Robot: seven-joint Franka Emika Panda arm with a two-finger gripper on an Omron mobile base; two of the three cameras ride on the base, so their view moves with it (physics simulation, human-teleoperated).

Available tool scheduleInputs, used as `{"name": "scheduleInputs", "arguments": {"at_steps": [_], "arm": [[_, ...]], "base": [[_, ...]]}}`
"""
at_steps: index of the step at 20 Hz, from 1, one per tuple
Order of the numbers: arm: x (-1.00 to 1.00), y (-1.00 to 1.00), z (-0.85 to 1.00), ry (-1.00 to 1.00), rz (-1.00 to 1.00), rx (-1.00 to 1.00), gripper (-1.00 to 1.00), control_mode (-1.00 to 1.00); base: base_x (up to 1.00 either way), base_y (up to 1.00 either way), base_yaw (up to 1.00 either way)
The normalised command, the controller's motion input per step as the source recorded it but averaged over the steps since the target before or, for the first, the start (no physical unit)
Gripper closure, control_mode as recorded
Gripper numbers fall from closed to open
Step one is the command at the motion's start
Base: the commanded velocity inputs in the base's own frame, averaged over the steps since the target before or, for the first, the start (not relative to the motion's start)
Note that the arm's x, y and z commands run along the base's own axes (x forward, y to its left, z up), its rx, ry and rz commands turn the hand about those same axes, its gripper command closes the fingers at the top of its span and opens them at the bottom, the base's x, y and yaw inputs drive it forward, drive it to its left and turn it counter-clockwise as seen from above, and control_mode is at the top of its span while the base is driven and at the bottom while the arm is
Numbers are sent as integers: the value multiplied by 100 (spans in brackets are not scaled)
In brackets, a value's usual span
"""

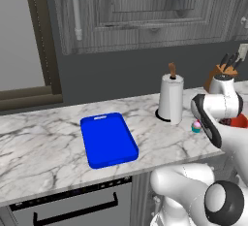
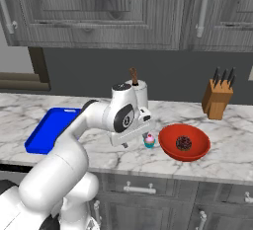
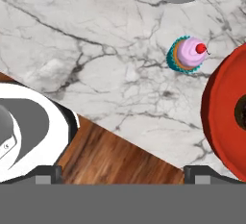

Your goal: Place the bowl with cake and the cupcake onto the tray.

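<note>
Hovering wide-open jaws (image 3: 123, 175) off to the side of cupcake (image 3: 188, 54) beside bowl with cake (image 3: 226, 117) (no legible writing).

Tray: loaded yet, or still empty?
Empty. The tray shows only bare blue surface; the cupcake and the bowl with cake sit on the counter.

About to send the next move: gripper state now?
Gripper: open, holding nothing, above the counter near the cupcake and the bowl with cake.
</note>
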Motion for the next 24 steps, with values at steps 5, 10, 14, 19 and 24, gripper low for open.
{"name": "scheduleInputs", "arguments": {"at_steps": [5, 10, 14, 19, 24], "arm": [[6, -23, -31, -1, 6, -9, -100, -100], [16, -20, -23, -1, 1, -2, -100, -100], [28, -19, -17, 0, 0, 0, -100, -100], [32, -24, -15, 0, 0, 0, -100, -100], [28, -24, -12, 0, 0, 0, -100, -100]], "base": [[0, 0, 0], [0, 0, 0], [0, 0, 0], [0, 0, 0], [0, 0, 0]]}}
